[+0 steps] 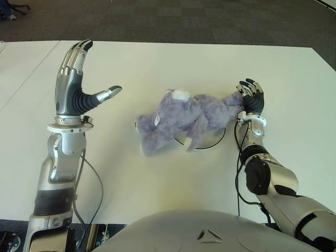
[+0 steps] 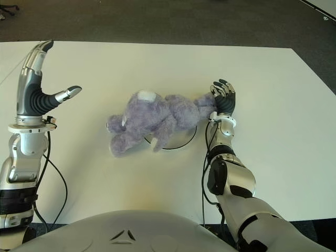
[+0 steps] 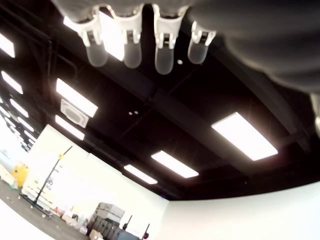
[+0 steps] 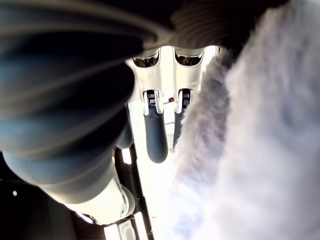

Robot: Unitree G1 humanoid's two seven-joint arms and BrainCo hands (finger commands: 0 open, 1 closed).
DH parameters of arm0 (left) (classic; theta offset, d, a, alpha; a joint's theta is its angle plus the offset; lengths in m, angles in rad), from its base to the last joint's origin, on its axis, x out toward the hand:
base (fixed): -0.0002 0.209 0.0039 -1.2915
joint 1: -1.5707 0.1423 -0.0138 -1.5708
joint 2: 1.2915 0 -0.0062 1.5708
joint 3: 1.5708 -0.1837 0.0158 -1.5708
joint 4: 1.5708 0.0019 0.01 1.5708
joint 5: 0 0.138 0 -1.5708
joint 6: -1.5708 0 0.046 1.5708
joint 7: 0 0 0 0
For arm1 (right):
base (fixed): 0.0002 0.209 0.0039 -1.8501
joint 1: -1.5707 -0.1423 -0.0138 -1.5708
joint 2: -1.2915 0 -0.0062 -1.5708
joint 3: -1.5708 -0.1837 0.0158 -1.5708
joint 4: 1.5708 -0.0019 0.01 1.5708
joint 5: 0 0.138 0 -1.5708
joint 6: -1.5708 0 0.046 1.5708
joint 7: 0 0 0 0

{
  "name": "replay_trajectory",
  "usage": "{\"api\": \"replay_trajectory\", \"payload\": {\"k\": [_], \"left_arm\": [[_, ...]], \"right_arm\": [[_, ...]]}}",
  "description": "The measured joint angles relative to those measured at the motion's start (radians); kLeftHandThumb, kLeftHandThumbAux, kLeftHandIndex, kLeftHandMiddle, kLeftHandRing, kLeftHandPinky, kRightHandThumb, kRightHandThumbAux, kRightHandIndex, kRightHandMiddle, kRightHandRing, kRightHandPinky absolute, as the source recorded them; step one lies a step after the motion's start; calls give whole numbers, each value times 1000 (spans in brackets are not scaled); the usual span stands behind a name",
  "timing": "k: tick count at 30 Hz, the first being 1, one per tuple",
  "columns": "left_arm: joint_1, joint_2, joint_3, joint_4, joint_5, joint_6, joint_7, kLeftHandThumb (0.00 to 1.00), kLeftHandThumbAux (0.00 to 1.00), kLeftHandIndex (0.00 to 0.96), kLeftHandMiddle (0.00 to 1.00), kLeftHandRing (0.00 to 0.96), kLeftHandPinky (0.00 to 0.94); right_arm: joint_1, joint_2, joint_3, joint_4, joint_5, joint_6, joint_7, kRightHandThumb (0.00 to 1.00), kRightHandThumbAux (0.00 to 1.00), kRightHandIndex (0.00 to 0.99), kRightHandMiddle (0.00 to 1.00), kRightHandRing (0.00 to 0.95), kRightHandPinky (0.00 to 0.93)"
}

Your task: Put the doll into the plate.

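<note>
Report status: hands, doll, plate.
Left hand raised, open, empty, left of the doll. Right hand against the doll's right end, grip unclear. Doll lies over the plate, head past its left rim. Nothing in the way.

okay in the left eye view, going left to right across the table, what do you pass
Left robot hand, raised with fingers spread and holding nothing → purple doll lying over the plate, of which only a dark rim arc shows → right robot hand against the doll's right end.

white table (image 1: 173, 194), dark carpet (image 1: 184, 21), ceiling lights (image 3: 244, 136)
</note>
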Motion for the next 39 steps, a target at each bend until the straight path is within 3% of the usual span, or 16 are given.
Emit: {"api": "replay_trajectory", "payload": {"k": [16, 21, 24, 32, 39], "left_arm": [[-21, 50, 150, 10, -155, 30, -62, 0, 330, 0, 93, 59, 0], [-26, 42, 150, 19, -169, 34, -62, 0, 336, 0, 85, 138, 0], [-67, 46, 151, 98, -184, 21, -62, 0, 343, 0, 80, 168, 0], [-211, 48, 138, 301, -209, 24, -62, 0, 367, 0, 34, 134, 0], [-353, 4, 92, 526, -236, -36, -62, 0, 407, 0, 28, 66, 0]], "right_arm": [[1, 0, 2, 0, -3, 0, -3, 420, 850, 275, 338, 362, 384], [1, 0, 4, 0, -4, 0, -6, 426, 848, 275, 339, 363, 386], [2, 0, 4, 0, -5, -1, -9, 432, 847, 275, 339, 363, 390], [1, 0, 4, 0, -5, -2, -11, 426, 846, 267, 342, 371, 402], [-2, -1, 4, -2, -5, -5, -10, 429, 849, 274, 343, 371, 390]]}}
